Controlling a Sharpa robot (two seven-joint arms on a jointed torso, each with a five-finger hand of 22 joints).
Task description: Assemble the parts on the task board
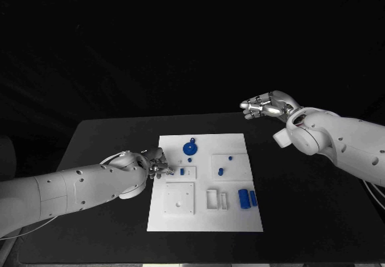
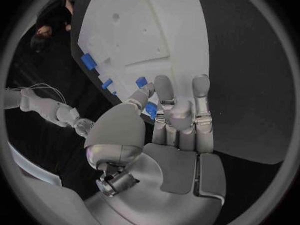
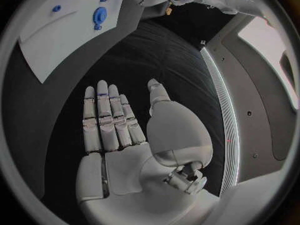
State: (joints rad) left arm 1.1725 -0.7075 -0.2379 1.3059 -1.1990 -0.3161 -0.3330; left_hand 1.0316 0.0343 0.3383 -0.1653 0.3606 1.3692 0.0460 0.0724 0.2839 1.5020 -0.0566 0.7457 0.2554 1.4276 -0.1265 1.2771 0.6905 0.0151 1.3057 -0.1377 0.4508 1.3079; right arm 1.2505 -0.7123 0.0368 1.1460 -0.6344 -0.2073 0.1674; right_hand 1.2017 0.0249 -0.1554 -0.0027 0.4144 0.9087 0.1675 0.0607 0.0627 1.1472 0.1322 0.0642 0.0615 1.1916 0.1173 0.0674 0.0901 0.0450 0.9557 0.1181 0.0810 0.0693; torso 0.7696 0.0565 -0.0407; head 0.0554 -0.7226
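Head view, nearest first: two blue cylindrical pegs (image 1: 248, 198) lie side by side near the right edge of the white rectangular task board (image 1: 205, 219) on the black worktop (image 1: 321, 222), beside a small white open frame (image 1: 216, 199) and a raised white square block (image 1: 179, 198). Farther along, the left robot hand (image 1: 157, 163) rests its fingertips at the board's left edge, just beside a small blue piece (image 1: 182, 171); whether it grips anything cannot be told. Beyond sits a blue round gear (image 1: 190, 148). Farthest, the right robot hand (image 1: 265, 105) hovers off the board, its fingers straight, slightly apart and holding nothing.
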